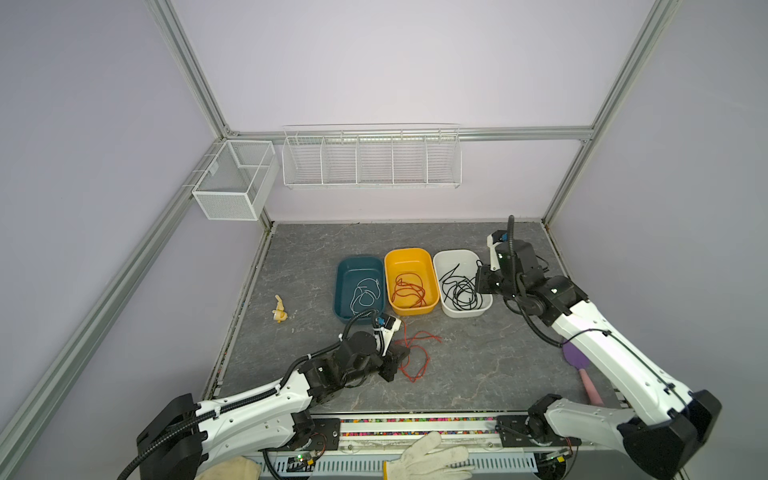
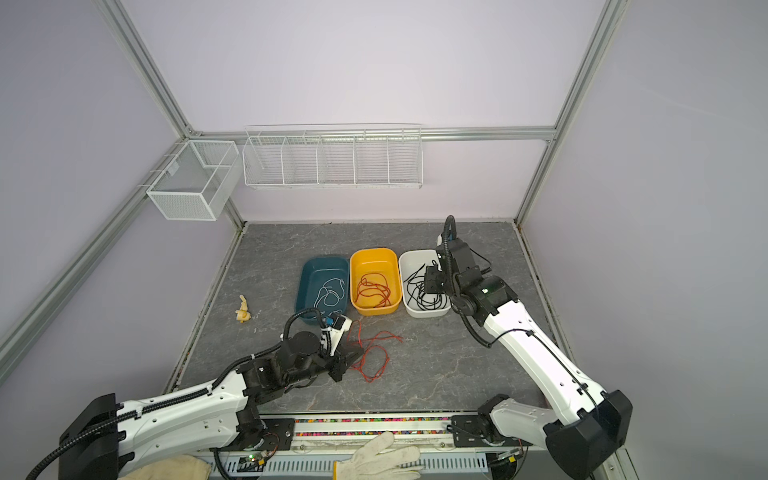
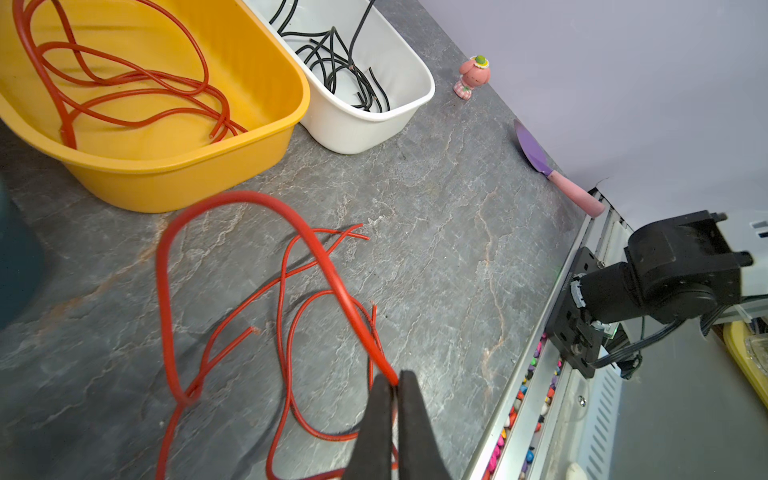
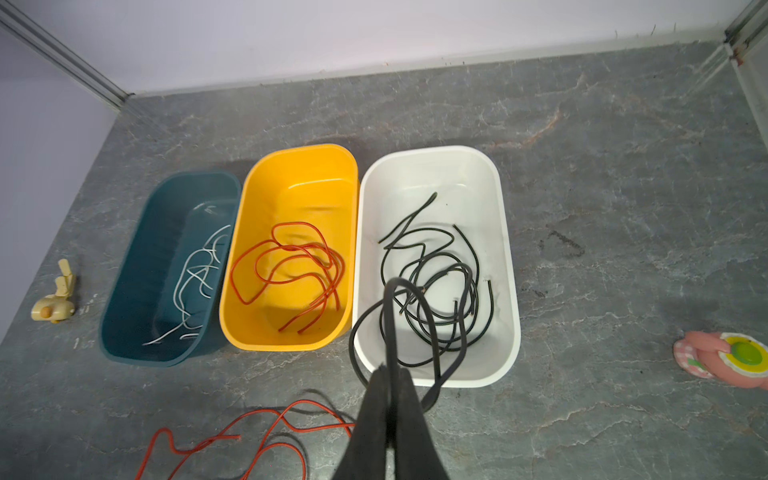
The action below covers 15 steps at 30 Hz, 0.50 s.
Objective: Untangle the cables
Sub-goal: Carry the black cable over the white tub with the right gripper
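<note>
Table (image 1: 478, 386): three bins in a row across the middle, sides touching or nearly so: left bin (image 1: 344, 270), middle bin (image 1: 409, 254), right bin (image 1: 446, 258). One bundle of cables lies in each: left bundle (image 4: 195, 272), middle bundle (image 1: 409, 291), right bundle (image 1: 461, 293). Loose cables (image 3: 330, 270) lie on the table just in front of the middle bin. Left gripper (image 3: 395, 380) at their near-left edge, pinching one strand. Right gripper (image 4: 388, 374) at the right bin's right side, pinching a separate cable in the air. Small toy (image 1: 279, 311) left of the left bin, apart from it. Figurine (image 4: 723, 359) right of the right bin. Spatula (image 1: 574, 356) near the table's right edge, in front of the bins. Wire rack (image 1: 372, 160) on back wall; mesh basket (image 1: 232, 183) on left wall. Glove (image 1: 428, 457) in front of the table.
</note>
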Tool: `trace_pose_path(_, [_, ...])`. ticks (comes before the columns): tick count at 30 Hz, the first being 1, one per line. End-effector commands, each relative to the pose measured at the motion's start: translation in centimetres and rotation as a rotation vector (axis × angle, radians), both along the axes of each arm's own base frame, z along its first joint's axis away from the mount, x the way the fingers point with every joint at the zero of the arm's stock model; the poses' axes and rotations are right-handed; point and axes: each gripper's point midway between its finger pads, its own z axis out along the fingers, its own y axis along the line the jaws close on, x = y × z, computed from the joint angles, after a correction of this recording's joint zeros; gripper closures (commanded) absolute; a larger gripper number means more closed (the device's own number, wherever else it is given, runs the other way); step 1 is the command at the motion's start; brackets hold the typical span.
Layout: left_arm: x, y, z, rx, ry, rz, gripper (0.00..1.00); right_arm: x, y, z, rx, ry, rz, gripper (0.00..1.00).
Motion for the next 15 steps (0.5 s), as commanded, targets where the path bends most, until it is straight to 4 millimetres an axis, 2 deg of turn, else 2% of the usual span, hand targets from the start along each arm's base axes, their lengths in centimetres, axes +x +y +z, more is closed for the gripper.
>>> trace_pose_path(1, [-0.1, 0.2, -0.2, 0.018, -0.010, -0.003, 1.00, 1.9, 0.4, 0.0, 0.018, 0.000, 0.007, 0.93])
trace_pose_path(9, [-0.1, 0.3, -0.3, 0.027, -0.007, -0.004, 1.00, 4.8, 0.7, -5.0, -0.024, 0.118, -0.005, 0.93])
trace_pose_path(15, [-0.2, 0.3, -0.2, 0.027, -0.009, -0.009, 1.00, 5.9, 1.1, -8.3, -0.029, 0.194, -0.010, 0.94])
